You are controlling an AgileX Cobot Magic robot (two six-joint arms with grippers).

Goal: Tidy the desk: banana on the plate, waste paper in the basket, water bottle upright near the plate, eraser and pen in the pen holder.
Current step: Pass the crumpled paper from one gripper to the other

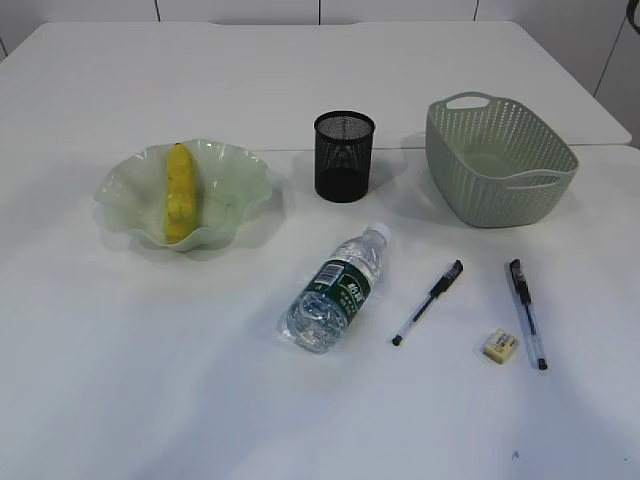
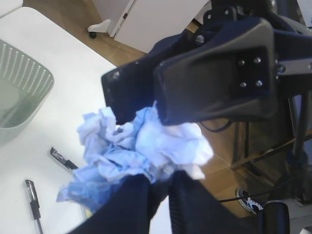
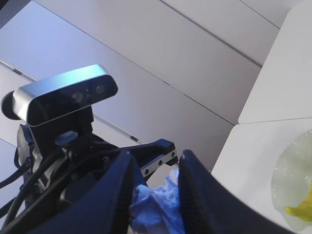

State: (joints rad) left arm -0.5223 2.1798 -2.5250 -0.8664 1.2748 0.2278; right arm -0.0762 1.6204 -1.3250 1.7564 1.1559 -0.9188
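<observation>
Crumpled waste paper (image 2: pixel 146 146) clamped in both grippers.
Banana (image 1: pixel 180 192) lies in green plate (image 1: pixel 125 185); basket (image 1: pixel 500 165), pen holder (image 1: pixel 344 155) empty.

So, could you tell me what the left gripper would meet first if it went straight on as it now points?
The left gripper pinches the waste paper; straight ahead, right behind that paper, is the right gripper, coming in from the side. They look very close, though depth is unclear.
</observation>
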